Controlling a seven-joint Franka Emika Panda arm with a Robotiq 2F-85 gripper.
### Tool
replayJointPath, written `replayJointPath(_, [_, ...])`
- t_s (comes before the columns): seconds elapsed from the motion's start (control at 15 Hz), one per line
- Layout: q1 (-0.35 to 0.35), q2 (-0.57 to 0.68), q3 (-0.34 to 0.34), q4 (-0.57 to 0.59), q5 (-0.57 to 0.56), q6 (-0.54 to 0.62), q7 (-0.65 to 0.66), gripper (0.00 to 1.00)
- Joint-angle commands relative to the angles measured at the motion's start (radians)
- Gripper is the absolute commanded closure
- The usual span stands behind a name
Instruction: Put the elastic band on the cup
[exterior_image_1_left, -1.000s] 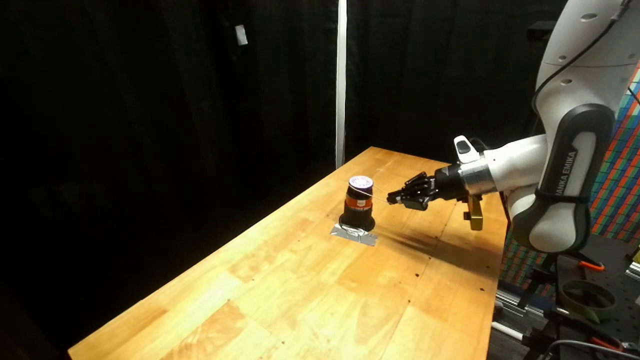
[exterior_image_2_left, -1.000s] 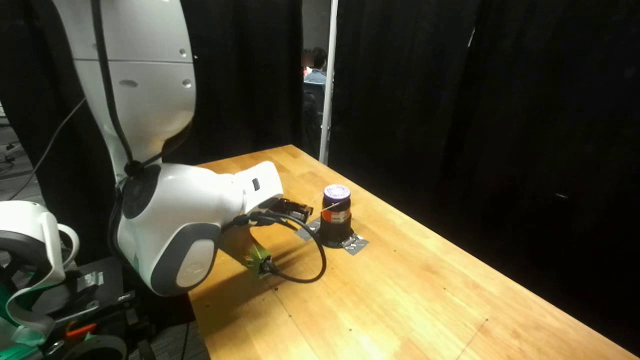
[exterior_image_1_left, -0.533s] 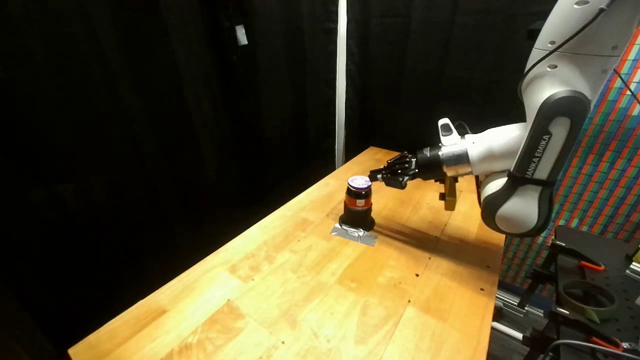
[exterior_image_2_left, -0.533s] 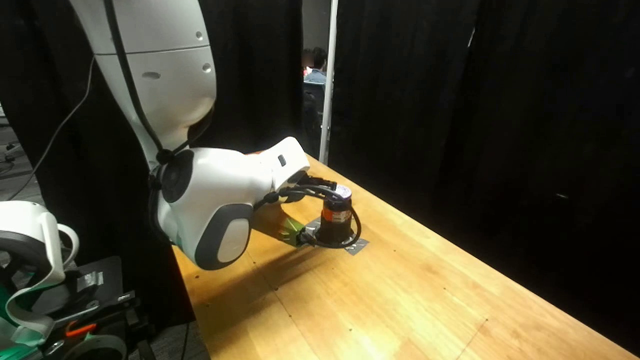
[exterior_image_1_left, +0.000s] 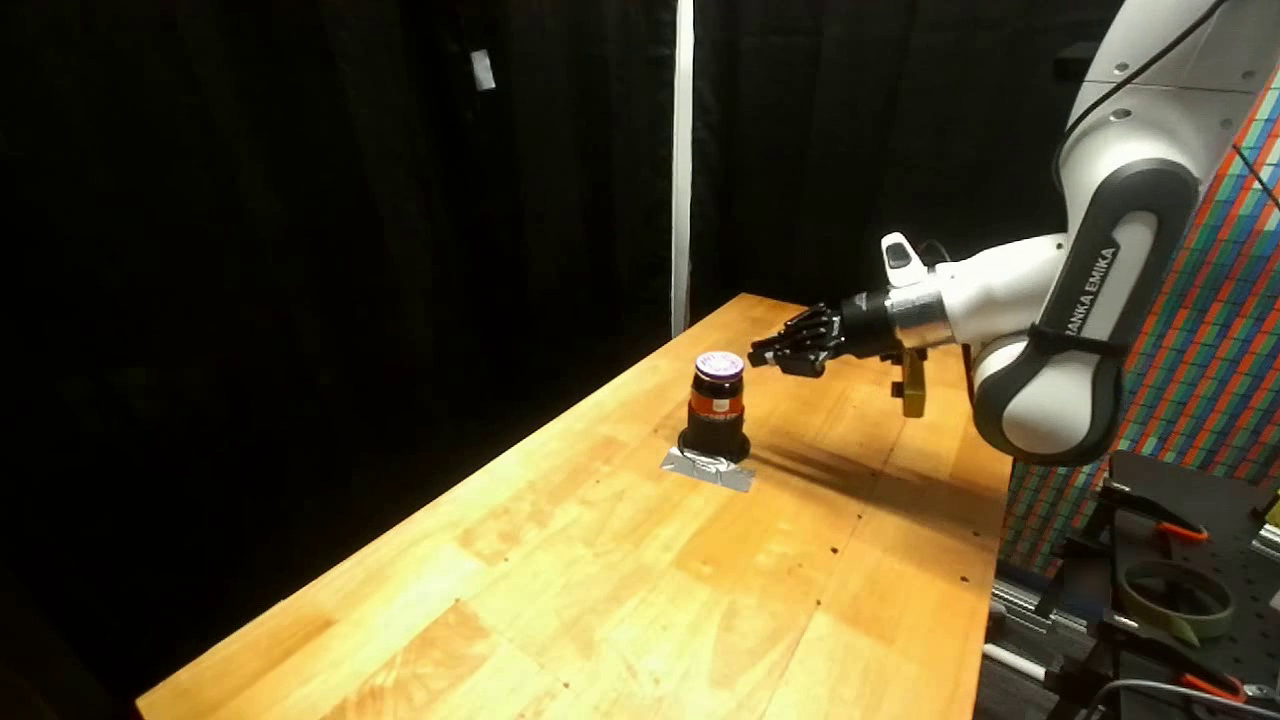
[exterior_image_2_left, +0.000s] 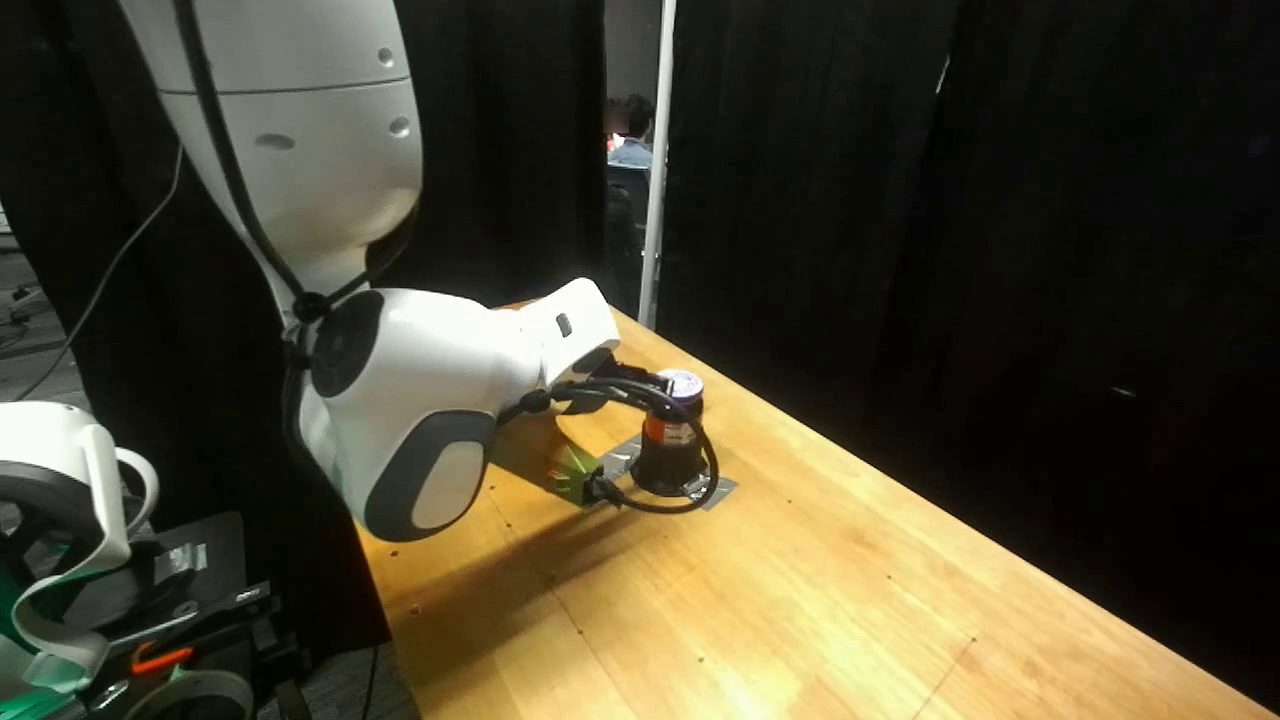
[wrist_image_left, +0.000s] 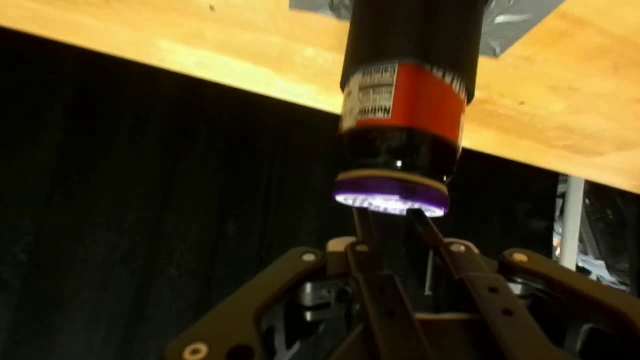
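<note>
The cup is a dark jar with an orange label and purple lid (exterior_image_1_left: 718, 400), upright in a black holder; it also shows in an exterior view (exterior_image_2_left: 672, 432) and, upside down, in the wrist view (wrist_image_left: 425, 100). A thin tan ring that looks like the elastic band (wrist_image_left: 392, 176) lies around the jar at the lid's lower edge, in the wrist view. No strand runs to my gripper (exterior_image_1_left: 757, 354), which is beside the lid at lid height, a small gap away. In the wrist view the gripper (wrist_image_left: 389, 212) has a gap between its fingertips, with nothing seen between them.
Grey tape (exterior_image_1_left: 708, 470) fixes the holder to the wooden table (exterior_image_1_left: 600, 600). A cable loop (exterior_image_2_left: 665, 508) from the wrist camera hangs in front of the jar in an exterior view. A black curtain (exterior_image_1_left: 350, 300) and a pale pole (exterior_image_1_left: 683, 180) stand behind the table.
A second ago the band was stretched from the jar to my gripper. The gripper rose and moved to the lid, then backed off slightly. The stretched strand is gone.
</note>
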Motion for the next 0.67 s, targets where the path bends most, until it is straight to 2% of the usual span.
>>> replayJointPath(0.0, [0.039, -0.235, -0.027, -0.161, 0.088, -0.257, 0.005, 0.44])
replayJointPath(0.33, [0.131, -0.454, -0.067, -0.243, 0.308, -0.666, -0.116, 0.06])
replayJointPath(0.4, [0.149, -0.484, -0.080, -0.244, 0.352, -0.755, -0.153, 0.01])
replayJointPath(0.53, [0.196, -0.526, -0.133, -0.227, 0.437, -0.936, -0.240, 0.00])
replayJointPath(0.6, [0.210, -0.538, -0.173, -0.213, 0.423, -1.025, -0.253, 0.00])
